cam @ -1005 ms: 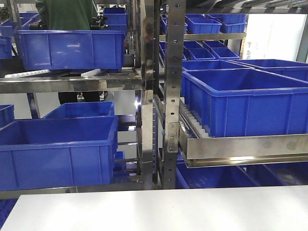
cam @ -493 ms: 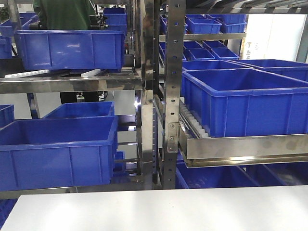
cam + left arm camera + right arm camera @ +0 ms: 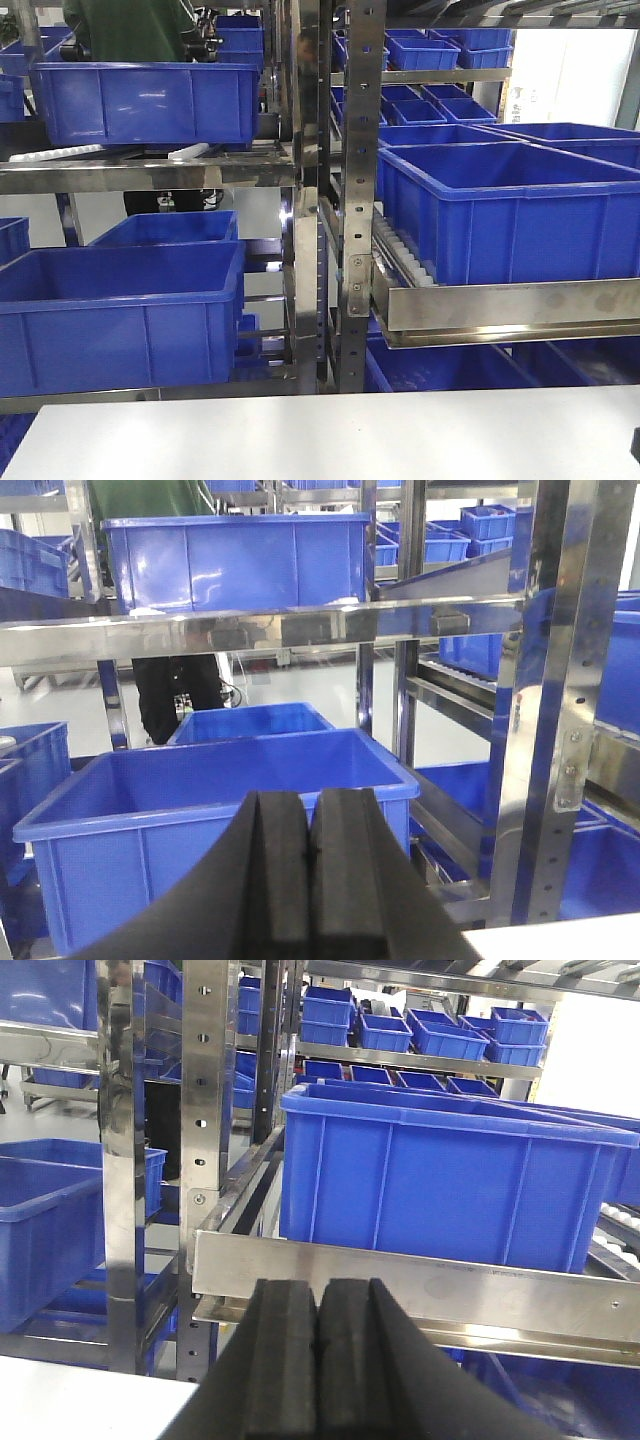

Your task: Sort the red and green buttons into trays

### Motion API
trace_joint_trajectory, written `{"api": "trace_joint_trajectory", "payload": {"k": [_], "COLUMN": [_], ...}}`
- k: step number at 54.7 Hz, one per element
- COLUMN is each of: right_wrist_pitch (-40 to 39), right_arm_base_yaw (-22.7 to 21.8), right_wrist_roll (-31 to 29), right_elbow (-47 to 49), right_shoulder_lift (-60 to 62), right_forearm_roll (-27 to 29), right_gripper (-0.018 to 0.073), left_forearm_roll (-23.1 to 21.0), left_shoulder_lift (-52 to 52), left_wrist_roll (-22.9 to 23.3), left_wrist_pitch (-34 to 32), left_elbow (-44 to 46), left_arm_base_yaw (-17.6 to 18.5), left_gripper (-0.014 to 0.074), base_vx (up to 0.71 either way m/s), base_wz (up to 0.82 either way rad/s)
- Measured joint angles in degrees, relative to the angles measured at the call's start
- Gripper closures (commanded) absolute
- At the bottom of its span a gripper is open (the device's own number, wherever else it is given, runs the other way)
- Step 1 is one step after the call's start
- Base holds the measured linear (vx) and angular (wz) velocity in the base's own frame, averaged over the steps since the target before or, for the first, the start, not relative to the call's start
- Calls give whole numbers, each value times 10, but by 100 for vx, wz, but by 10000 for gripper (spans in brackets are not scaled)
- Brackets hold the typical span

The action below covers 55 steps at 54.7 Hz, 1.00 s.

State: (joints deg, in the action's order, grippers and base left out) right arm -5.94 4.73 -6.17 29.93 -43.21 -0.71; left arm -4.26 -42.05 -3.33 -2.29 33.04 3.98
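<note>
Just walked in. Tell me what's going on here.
Nothing is being handled right now. The left gripper and the right gripper are both shut and empty. They are raised and face steel racks loaded with blue crates. A white table lies in front of the racks. No red or green button and no tray shows in any view, so sorting has not visibly begun. A person in green stands behind the racks.

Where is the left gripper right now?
In the left wrist view the left gripper sits bottom centre, shut with its fingers pressed together, aimed at the big blue crate, left of the steel upright.
</note>
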Motion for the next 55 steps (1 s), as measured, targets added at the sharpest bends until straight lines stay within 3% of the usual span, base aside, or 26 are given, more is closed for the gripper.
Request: {"api": "trace_joint_trajectory", "payload": {"k": [11, 15, 27, 42, 55], "right_wrist_pitch": [0, -1, -44, -302, -467], "right_arm_base_yaw": [0, 0, 0, 0, 0], "right_wrist_roll": [13, 14, 48, 99, 109], "right_elbow": [0, 0, -18, -288, -310], "right_shoulder_lift": [-3, -5, -18, -122, -302], "right_forearm_roll": [1, 2, 21, 15, 7], "right_gripper": [-90, -172, -140, -3, 64], "left_forearm_roll": [0, 0, 0, 0, 0], "left_shoulder_lift": [-6, -6, -6, -6, -6], "left_wrist_roll": [0, 0, 0, 0, 0], "left_wrist_pitch": [4, 4, 8, 9, 9], "left_elbow": [0, 0, 0, 0, 0], "left_arm_base_yaw": [0, 0, 0, 0, 0], "left_gripper": [136, 71, 38, 42, 42], "base_vx": [0, 0, 0, 0, 0], "base_wz": [0, 0, 0, 0, 0]}}
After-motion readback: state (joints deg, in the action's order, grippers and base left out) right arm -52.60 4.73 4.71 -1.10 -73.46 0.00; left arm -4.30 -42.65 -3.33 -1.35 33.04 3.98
